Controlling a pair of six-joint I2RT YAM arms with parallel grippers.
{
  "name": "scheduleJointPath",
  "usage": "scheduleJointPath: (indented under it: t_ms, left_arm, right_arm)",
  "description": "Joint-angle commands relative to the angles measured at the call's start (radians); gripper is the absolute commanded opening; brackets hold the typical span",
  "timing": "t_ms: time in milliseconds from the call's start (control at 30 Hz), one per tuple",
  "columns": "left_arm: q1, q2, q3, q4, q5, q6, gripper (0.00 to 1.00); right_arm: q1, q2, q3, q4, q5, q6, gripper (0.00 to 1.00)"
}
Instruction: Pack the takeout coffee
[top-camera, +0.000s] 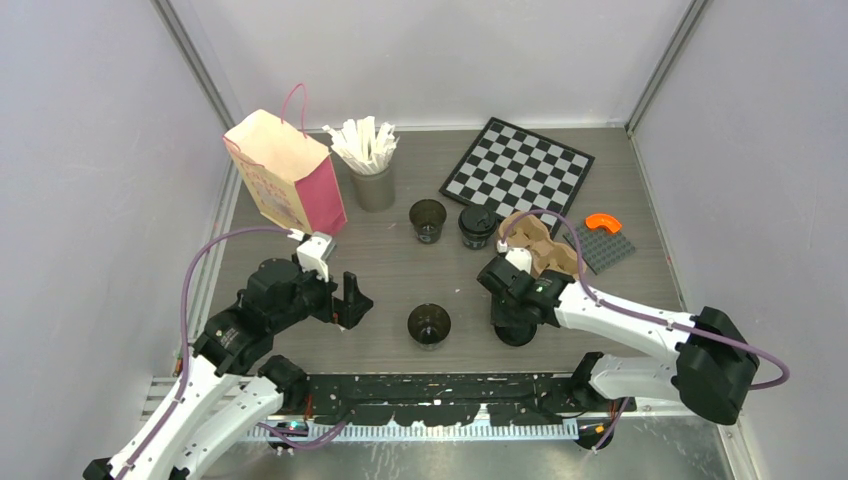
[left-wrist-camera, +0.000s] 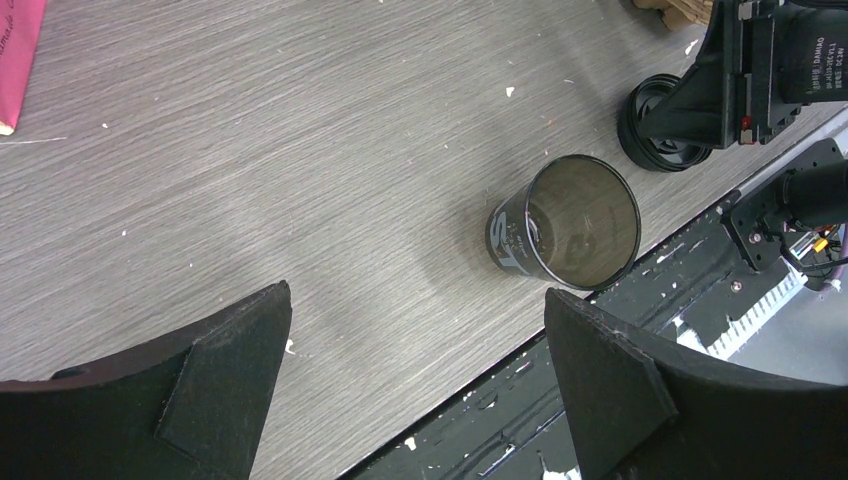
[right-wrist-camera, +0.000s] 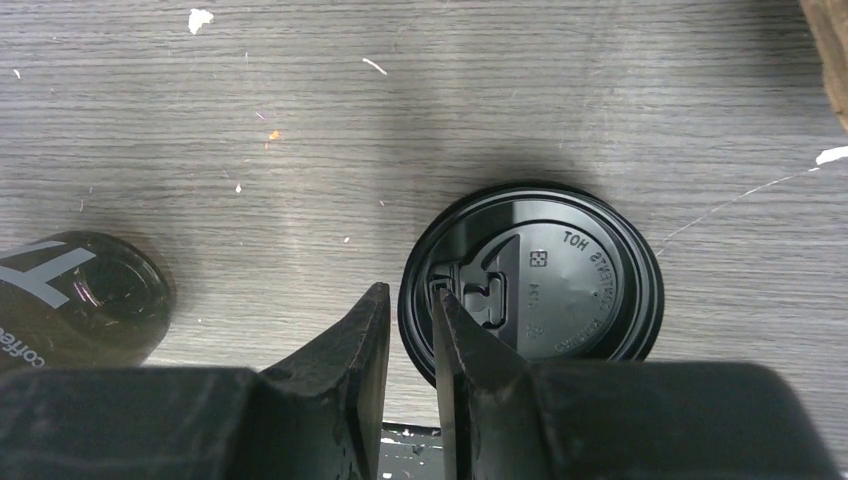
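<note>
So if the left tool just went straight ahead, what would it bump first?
Probably the lidless black cup, standing ahead of the open left tool, slightly right of centre; nothing else shows between them.

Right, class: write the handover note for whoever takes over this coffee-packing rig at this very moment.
Left gripper: jaws open, empty, by the near open cup.
Right gripper: jaws narrowed across the rim of the loose lid, which lies flat on the table; grip unconfirmed.
Far open cup and lidded cup stand near the carrier.
Done: one cup lidded.
To do: lid the open cups, pack all three.
</note>
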Motion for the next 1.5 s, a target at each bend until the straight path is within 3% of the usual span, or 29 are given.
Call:
scheduleJointPath:
  t_ms: [0, 233, 300, 433, 500, 767, 1300, 1333, 1400, 1467]
  left_arm:
    - [-0.001, -0.001, 0.000, 0.015, 0.004, 0.010, 1.00]
    - [-0.002, -0.002, 0.000, 0.015, 0.006, 0.010, 1.00]
    - [-0.002, -0.006, -0.001, 0.015, 0.006, 0.010, 1.00]
    - [-0.002, -0.010, 0.000, 0.015, 0.004, 0.011, 1.00]
    - [-0.001, -0.012, 0.002, 0.013, 0.003, 0.011, 1.00]
    - [-0.001, -0.029, 0.004, -0.001, -0.057, 0.008, 1.00]
    - [-0.002, -0.035, -0.009, 0.019, 0.014, 0.013, 0.96]
    - [-0.002, -0.036, -0.010, 0.020, 0.015, 0.013, 0.96]
    - [-0.002, -0.036, -0.011, 0.021, 0.016, 0.013, 0.96]
    - [-0.001, -0.035, -0.011, 0.022, 0.017, 0.013, 0.96]
  right_arm:
    - [0.006, 0.019, 0.003, 0.050, -0.003, 0.001, 0.27]
    - [0.008, 0.051, -0.002, 0.067, -0.006, -0.001, 0.24]
    - [0.009, 0.057, -0.001, 0.066, -0.005, 0.001, 0.20]
    - [0.011, 0.045, -0.003, 0.063, 0.003, 0.002, 0.02]
    - [0.012, 0.032, 0.000, 0.050, 0.016, 0.003, 0.00]
    - [0.012, -0.113, 0.018, -0.007, 0.026, -0.007, 0.00]
    - [0.012, -0.266, -0.021, 0.007, 0.059, 0.010, 0.00]
    - [0.012, -0.255, -0.019, 0.008, 0.054, -0.004, 0.02]
    - [0.013, -0.211, -0.008, 0.004, 0.043, -0.020, 0.19]
    - [0.013, -0.156, 0.004, 0.006, 0.019, -0.030, 0.27]
